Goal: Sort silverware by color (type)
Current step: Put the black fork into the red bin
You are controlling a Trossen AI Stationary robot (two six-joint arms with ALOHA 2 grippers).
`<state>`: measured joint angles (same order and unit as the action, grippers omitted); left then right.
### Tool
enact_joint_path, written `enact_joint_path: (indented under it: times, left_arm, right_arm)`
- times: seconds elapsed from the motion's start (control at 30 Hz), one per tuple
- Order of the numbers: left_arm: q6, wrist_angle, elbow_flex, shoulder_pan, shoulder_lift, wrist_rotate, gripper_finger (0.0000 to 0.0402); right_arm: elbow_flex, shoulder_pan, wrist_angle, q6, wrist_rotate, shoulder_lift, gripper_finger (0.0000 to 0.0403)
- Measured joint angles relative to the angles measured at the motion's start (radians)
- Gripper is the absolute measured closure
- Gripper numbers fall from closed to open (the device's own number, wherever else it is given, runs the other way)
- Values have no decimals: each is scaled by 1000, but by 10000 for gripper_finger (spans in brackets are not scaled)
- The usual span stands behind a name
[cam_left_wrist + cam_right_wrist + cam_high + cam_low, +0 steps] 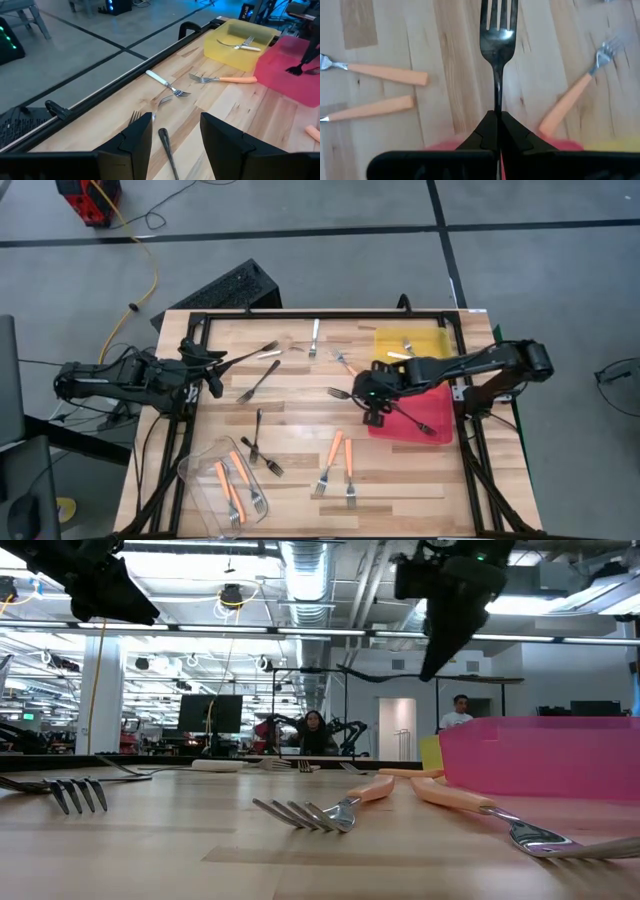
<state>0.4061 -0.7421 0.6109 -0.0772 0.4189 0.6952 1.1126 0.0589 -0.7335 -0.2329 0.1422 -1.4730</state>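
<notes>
Right wrist view: my right gripper pinches a black fork, fully closed.
Fork axis runs straight ahead; red tray lies just below my gripper.

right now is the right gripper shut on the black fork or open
Shut on it. In the right wrist view the right gripper has its fingers pressed together around the handle of the black fork, whose tines point away over the wooden table.
</notes>
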Motion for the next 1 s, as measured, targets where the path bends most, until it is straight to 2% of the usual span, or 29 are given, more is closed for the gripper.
enact_joint_path:
  times: [0.3,0.53,1.0]
  left_arm:
    - [0,-2,0,0,0,0,250]
    - [1,-2,-1,0,0,0,250]
    - [0,-7,-1,0,0,0,250]
  right_arm:
    - [-184,0,-22,-152,43,175,378]
    - [-263,28,-60,-247,50,283,378]
    - [-377,155,-211,-546,101,374,378]
